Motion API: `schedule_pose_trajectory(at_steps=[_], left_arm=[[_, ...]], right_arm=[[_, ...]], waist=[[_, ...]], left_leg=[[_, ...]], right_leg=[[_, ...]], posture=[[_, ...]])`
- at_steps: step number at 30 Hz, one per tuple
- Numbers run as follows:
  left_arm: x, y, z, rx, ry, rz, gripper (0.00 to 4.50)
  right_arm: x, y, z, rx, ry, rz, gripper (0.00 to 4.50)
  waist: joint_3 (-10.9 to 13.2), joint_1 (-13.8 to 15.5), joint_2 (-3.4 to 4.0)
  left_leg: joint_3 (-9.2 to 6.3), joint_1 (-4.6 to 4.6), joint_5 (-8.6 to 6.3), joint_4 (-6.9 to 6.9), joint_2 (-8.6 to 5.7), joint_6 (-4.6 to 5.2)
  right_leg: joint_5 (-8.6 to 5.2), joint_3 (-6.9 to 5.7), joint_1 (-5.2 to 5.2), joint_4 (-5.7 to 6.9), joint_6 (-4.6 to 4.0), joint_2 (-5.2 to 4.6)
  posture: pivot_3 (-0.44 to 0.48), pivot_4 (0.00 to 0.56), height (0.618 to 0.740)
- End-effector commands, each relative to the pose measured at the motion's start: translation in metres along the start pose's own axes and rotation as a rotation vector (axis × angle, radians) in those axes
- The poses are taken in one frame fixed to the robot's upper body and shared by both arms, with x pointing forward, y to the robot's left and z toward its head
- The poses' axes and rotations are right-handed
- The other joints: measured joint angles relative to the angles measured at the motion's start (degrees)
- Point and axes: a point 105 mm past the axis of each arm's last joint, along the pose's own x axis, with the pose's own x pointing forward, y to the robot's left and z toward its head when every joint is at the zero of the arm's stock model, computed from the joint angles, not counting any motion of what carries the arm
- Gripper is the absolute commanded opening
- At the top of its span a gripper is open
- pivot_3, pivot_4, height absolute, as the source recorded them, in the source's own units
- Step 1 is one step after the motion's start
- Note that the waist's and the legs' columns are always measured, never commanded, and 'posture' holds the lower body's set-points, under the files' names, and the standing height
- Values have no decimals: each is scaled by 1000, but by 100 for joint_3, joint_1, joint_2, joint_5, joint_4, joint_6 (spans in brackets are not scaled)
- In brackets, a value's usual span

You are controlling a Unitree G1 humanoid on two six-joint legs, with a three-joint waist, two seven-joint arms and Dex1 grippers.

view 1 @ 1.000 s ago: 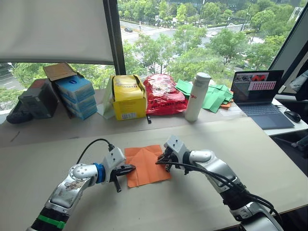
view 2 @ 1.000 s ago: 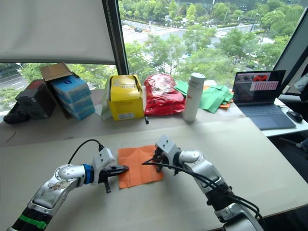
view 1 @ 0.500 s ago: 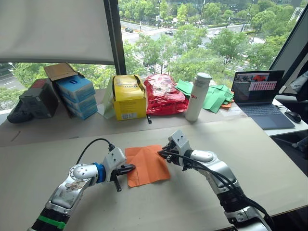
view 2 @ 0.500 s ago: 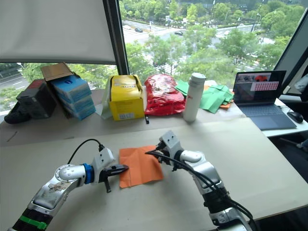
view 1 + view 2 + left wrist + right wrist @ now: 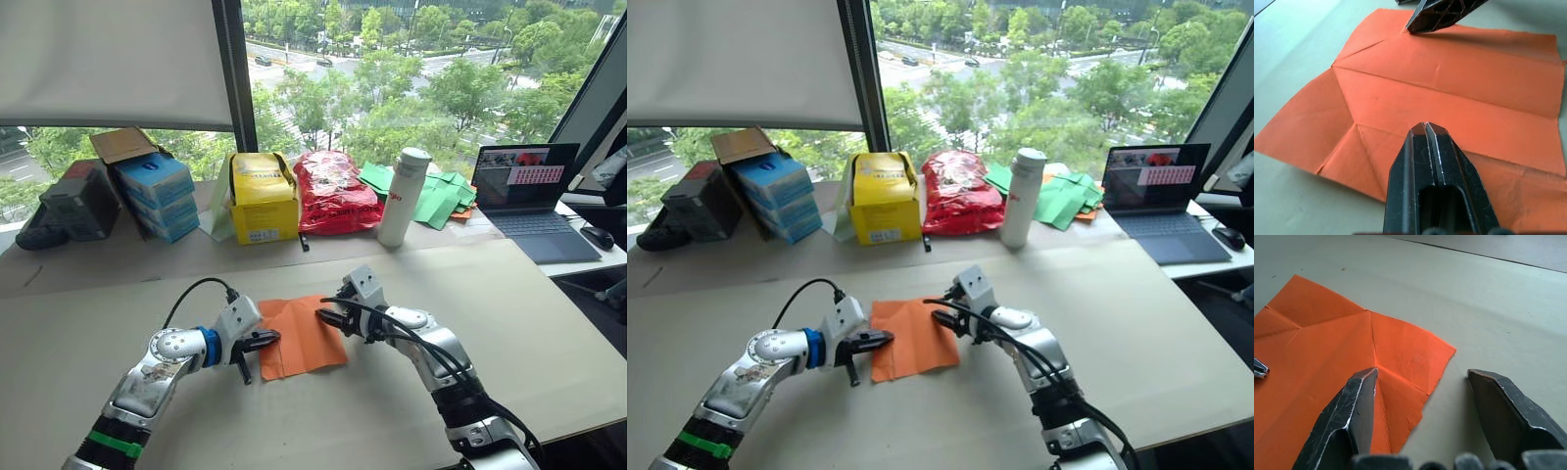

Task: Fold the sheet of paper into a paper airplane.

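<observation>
Compared with a second ago, our right end effector (image 5: 328, 316) no longer lifts a corner of the sheet of paper (image 5: 300, 336): that flap now lies flat again, and the sheet rests open on the counter (image 5: 549, 323) between our two arms, with only crease lines on it. We judge the fold was not kept, so the airplane is hardly begun. The right end effector is now partly open, one finger (image 5: 1354, 404) over the paper's near corner and the other beside the edge, holding nothing. The left end effector (image 5: 1426, 128) is closed and empty, its tip pressing on the opposite edge. As for containers, the yellow box (image 5: 261, 197) at the window is open at the top and the red bag (image 5: 334, 191) is closed; we cannot see inside the bag.
</observation>
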Motion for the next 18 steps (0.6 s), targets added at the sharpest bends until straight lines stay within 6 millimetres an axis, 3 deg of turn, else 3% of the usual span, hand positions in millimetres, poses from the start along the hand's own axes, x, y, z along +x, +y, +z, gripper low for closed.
schedule_pose_trajectory(at_steps=[1, 6, 13, 18], left_arm=[[11, -4, 21, 7, -73, -42, 0], [27, -11, 9, 4, -34, -76, 0], [24, -11, -24, 74, 108, -79, 0], [22, -10, -24, 74, 104, -78, 0]], right_arm=[[-1, 1, 9, -29, -31, 1, 3235], [-2, 2, 10, -28, -34, 0, 3235], [-2, 2, 11, -21, -39, -5, 3235], [1, 3, 14, -3, -60, 5, 3235]], waist=[[0, -2, 0], [0, -14, 0], [0, -11, 0], [0, -15, 0]], left_leg=[[0, 0, 0, 0, 0, 0], [5, 0, 0, -1, 0, 0], [5, 1, 1, -1, 2, -1], [5, 1, 1, -1, 2, -1]], right_leg=[[0, 0, -1, 0, 0, 0], [0, 3, -2, 1, 0, 2], [0, 6, -3, 2, 0, 2], [0, 6, -3, 2, 0, 2]], posture=[[0, 150, 740], [0, 150, 740], [0, 150, 740], [0, 150, 740]])
